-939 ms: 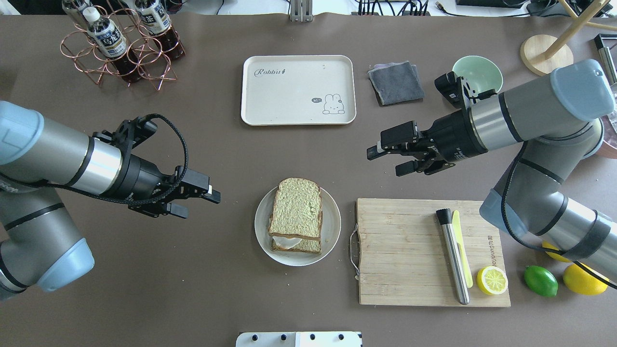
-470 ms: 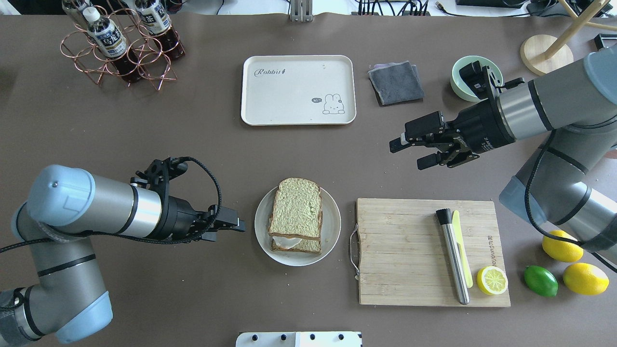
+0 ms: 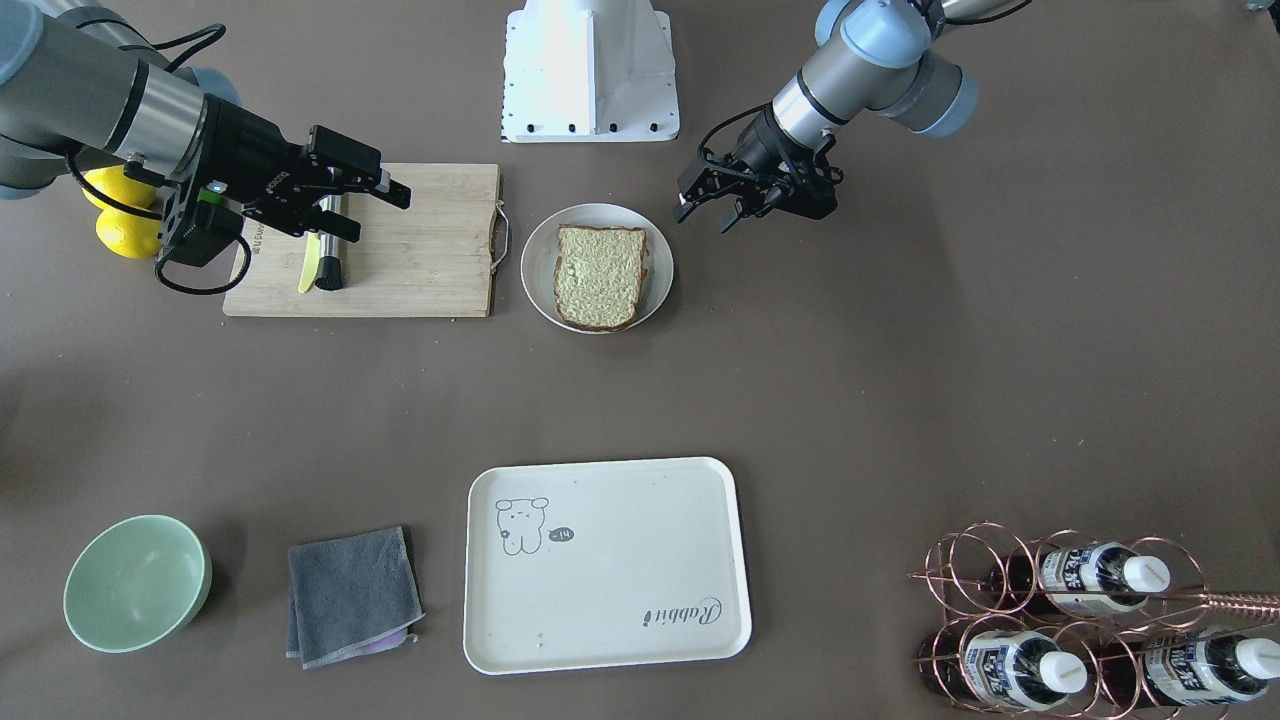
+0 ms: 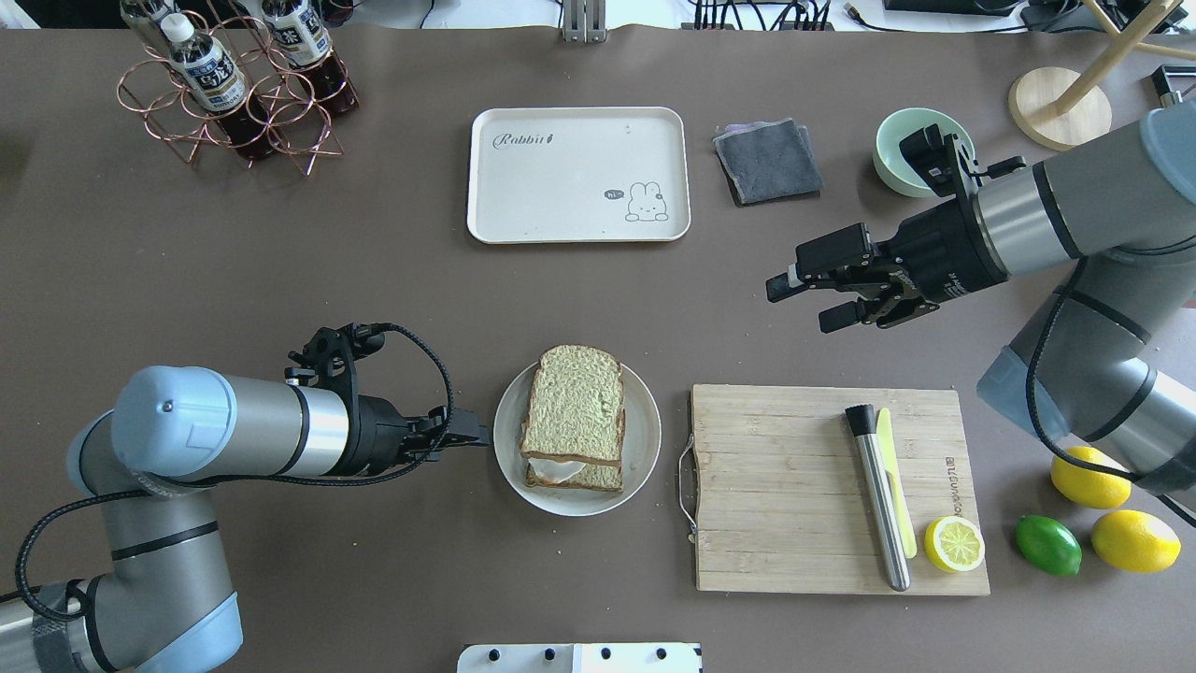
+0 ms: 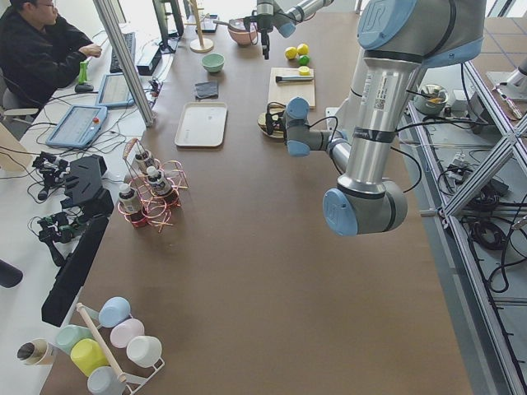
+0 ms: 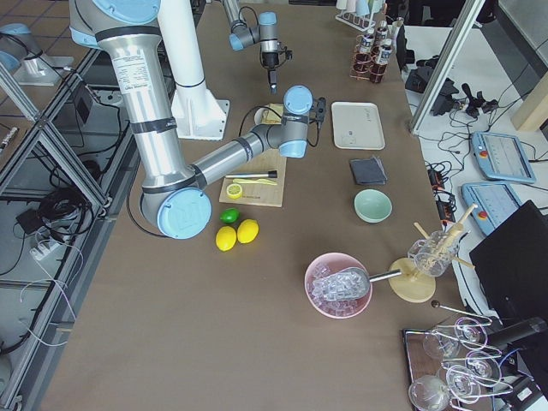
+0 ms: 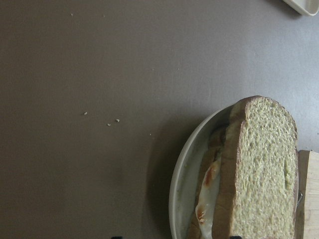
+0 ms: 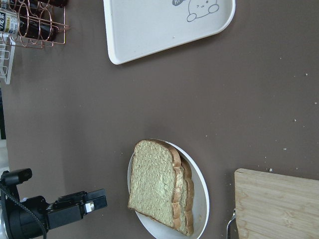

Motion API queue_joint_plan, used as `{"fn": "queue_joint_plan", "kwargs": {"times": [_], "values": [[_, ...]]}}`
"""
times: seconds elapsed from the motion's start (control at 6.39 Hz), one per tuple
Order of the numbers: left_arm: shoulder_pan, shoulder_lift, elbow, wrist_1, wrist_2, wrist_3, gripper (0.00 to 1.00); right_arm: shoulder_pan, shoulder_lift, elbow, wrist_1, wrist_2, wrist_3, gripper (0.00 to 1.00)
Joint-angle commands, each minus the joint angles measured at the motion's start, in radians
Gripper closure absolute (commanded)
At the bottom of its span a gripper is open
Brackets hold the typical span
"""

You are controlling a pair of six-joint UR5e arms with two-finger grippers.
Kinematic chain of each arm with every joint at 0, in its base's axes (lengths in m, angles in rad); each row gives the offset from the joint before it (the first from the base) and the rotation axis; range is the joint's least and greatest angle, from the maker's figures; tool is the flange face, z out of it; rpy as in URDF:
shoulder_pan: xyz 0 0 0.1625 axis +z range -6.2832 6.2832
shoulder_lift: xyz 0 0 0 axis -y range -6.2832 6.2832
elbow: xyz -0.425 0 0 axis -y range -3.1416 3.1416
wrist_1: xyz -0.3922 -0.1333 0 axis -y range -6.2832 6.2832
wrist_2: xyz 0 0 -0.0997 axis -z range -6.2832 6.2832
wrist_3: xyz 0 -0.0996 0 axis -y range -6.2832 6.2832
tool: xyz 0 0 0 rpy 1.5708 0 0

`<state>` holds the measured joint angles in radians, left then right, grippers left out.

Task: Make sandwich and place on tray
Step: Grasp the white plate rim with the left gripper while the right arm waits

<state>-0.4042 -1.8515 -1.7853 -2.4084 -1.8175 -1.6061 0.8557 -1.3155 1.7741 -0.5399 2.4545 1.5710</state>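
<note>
sandwich (image 4: 575, 416): pale tan-green bread, dark brown crust, white egg edge with orange-brown spots | tray (image 4: 561, 187): cream-white, dark line drawing and script | plate (image 4: 645, 439): white | table (image 4: 374, 234): dark brown | cutting board (image 4: 775, 486): pale striped wood | bowl (image 3: 135, 585): mint green | cloth (image 4: 768, 159): grey

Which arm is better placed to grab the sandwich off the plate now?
Left. The left gripper sits open right beside the plate holding the sandwich; the right gripper hangs open farther off, near the cutting board.
</note>
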Motion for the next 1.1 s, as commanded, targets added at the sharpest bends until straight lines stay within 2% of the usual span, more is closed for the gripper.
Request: {"fn": "queue_joint_plan", "kwargs": {"times": [0.0,0.47,0.63,0.94], "values": [[0.001,-0.061,0.068,0.000,0.010,0.000,0.29,-0.001,-0.001,-0.010,0.002,-0.002,-0.014,0.00],[0.001,-0.075,0.115,-0.006,0.030,-0.001,0.51,-0.009,-0.005,-0.012,0.000,-0.011,-0.025,0.00],[0.001,-0.083,0.119,-0.006,0.030,-0.001,0.56,-0.010,-0.005,-0.013,0.000,-0.011,-0.025,0.00],[0.048,-0.087,0.127,-0.008,0.085,-0.001,0.56,-0.010,-0.004,-0.015,0.000,-0.011,-0.025,0.00]]}}
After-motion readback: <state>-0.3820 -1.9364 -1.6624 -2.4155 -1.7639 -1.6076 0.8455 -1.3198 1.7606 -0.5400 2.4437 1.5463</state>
